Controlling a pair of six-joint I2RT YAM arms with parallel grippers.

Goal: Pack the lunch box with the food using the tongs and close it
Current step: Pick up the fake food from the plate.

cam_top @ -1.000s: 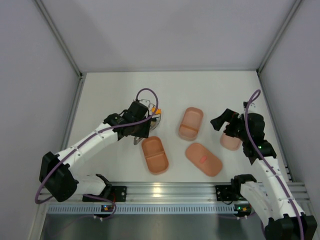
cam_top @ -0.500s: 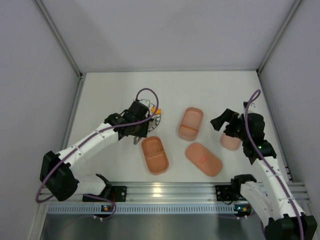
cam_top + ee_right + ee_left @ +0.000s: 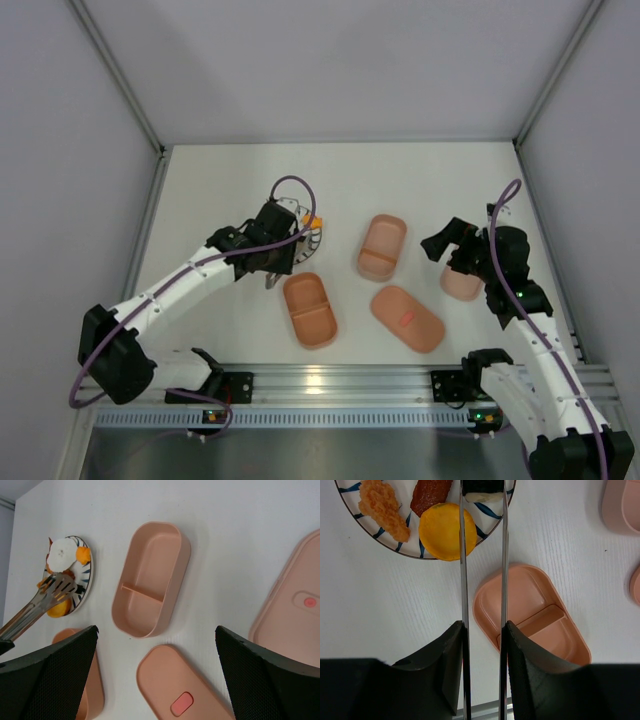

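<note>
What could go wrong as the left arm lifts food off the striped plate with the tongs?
The tongs straddle the dark-and-white piece only near their tips, so it may slip before reaching the divided tray. One tong arm lies across the yellow round piece and might drag it off the plate.

So it's a plain white table (image 3: 380, 605), faintly grainy on top. One pink divided tray (image 3: 520, 595) sits right under the left claw (image 3: 483, 630), poking out to the side, and the striped plate (image 3: 411, 546) is just ahead of that claw. Out in front of the right claw (image 3: 155, 630) lies the second divided tray (image 3: 152, 560). The lid with the red mark (image 3: 170, 677) is nearer in, and the other pink lid (image 3: 295, 580) is partly under that claw.
</note>
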